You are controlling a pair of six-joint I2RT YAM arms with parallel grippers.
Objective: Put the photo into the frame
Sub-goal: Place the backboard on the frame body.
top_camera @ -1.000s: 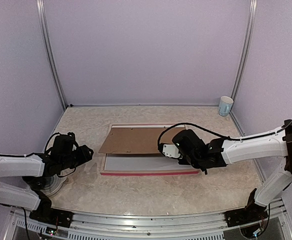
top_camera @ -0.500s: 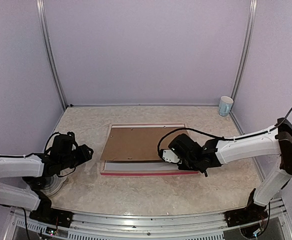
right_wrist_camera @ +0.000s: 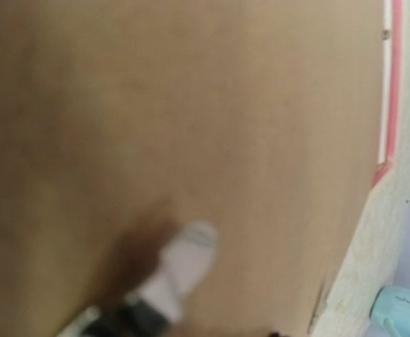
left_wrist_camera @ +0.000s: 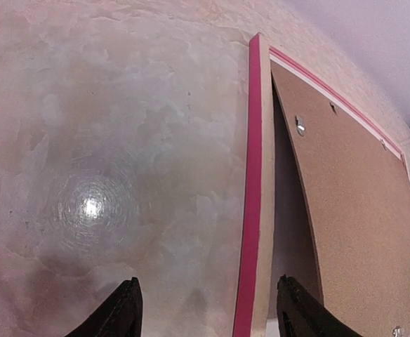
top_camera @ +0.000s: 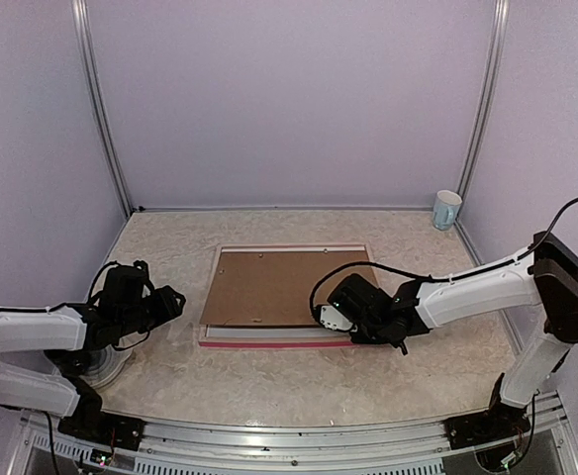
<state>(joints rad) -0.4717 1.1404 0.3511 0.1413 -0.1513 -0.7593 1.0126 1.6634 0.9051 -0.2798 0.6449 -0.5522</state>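
Backing board is tilted over the frame. Left claw is held wide near the frame's edge. Right claw is set on the board; its opening cannot be told.

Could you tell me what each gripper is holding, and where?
Left gripper holds nothing. Right gripper meets the backing board at its near edge; whether it grips is unclear.

Soft, even light fills the top view, and the shadows there are weak. In the left wrist view a round spot of glare shines on the table, while the frame looks sharp. The right wrist view is strongly blurred, and the backing board is all out of focus.
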